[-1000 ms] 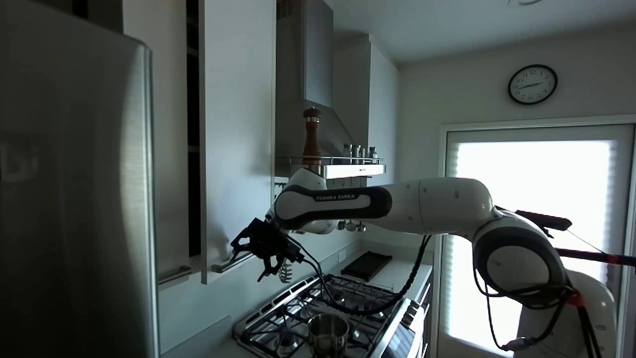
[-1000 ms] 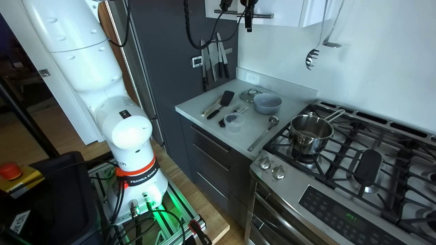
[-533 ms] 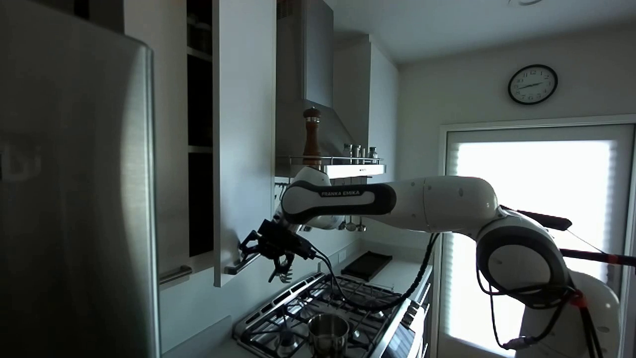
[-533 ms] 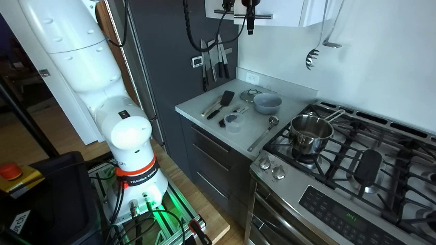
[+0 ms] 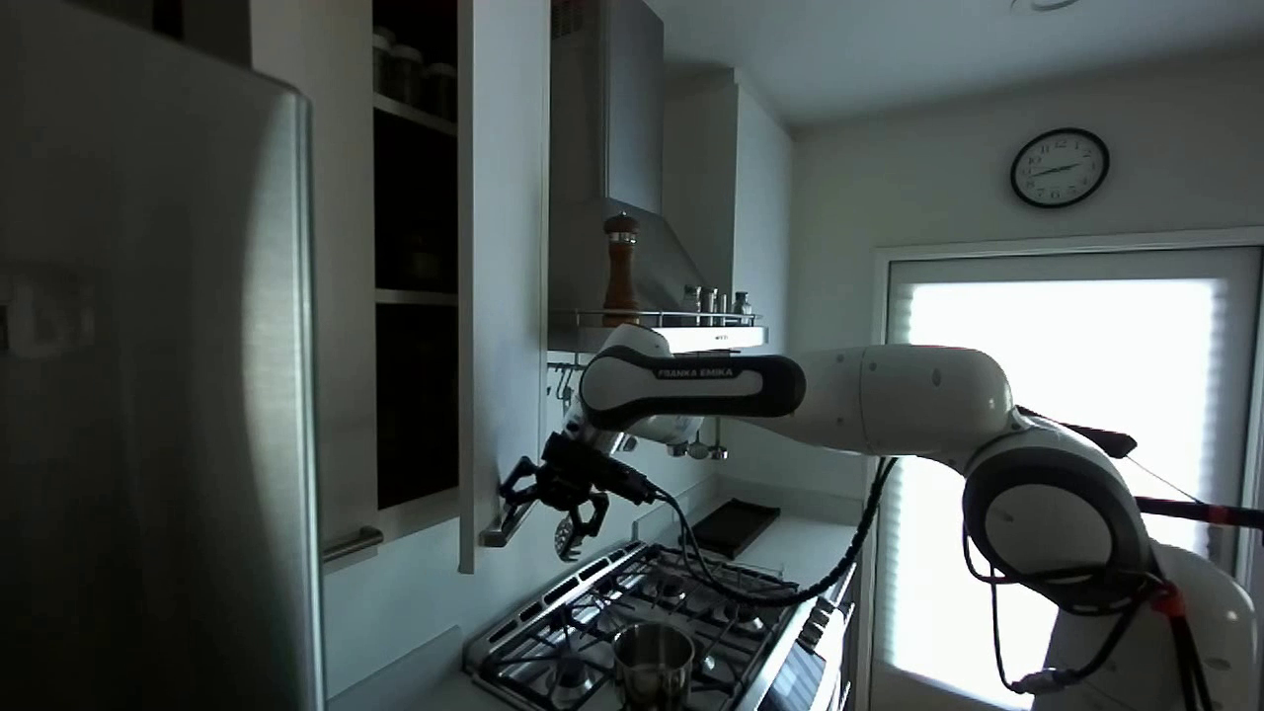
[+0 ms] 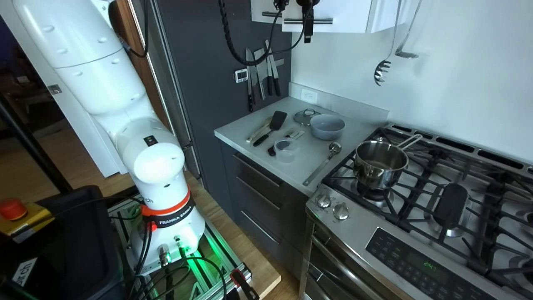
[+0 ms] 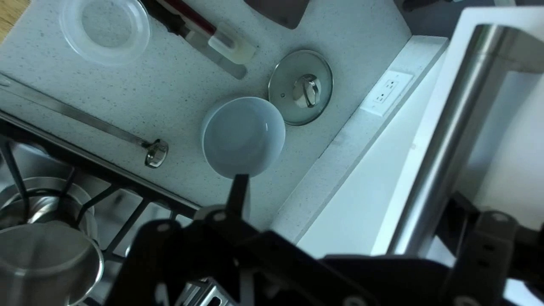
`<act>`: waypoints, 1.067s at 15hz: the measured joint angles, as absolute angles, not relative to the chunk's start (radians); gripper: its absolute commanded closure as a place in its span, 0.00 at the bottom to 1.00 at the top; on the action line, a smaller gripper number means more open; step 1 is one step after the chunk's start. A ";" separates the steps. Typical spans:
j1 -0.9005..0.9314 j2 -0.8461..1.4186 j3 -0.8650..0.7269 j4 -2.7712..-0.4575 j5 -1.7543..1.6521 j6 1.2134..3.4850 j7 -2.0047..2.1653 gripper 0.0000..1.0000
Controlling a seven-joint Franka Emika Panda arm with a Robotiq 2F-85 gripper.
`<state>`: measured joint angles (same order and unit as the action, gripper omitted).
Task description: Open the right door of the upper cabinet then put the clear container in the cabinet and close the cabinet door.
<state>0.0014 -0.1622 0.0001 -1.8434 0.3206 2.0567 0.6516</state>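
Note:
The right door [image 5: 506, 257] of the upper cabinet [image 5: 420, 513] stands ajar; dark shelves with jars show through the gap in an exterior view. My gripper [image 5: 538, 533] is at the door's bar handle [image 5: 509, 523], jaws wide apart. In the wrist view the handle [image 7: 444, 140] runs between the fingers, nearer the right one, which reaches in between bar and door panel; the jaws do not clamp the bar. The left finger [image 7: 238, 195] hangs free over the counter. The clear container [image 6: 286, 152] rests on the counter, well below the gripper, and shows also in the wrist view.
The left door [image 5: 311, 276] is shut, beside the steel fridge [image 5: 158, 395]. Range hood [image 5: 632, 109] stands past the right door. On the stove is a steel pot [image 6: 379, 162]. A bowl [image 6: 327, 126], glass lid [image 6: 304, 118], spatula [image 6: 277, 121] and ladle [image 6: 322, 164] share the counter.
The right door has swung further out, widening the gap onto the shelves. My gripper and arm have moved along with its handle, to the right in an exterior view. The jaws remain open.

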 measured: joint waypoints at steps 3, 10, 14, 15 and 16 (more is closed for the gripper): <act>-0.018 -0.195 -0.015 -1.875 0.320 2.028 0.632 0.00; -0.032 -0.219 -0.027 -1.902 0.320 2.018 0.617 0.00; -0.033 -0.217 -0.026 -1.892 0.322 2.018 0.615 0.00; -0.035 -0.216 -0.028 -1.888 0.324 2.017 0.607 0.00; -0.037 -0.216 -0.032 -1.883 0.329 2.014 0.596 0.00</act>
<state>-0.0373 -0.2158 -0.0322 -1.8834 0.3288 2.0136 0.5962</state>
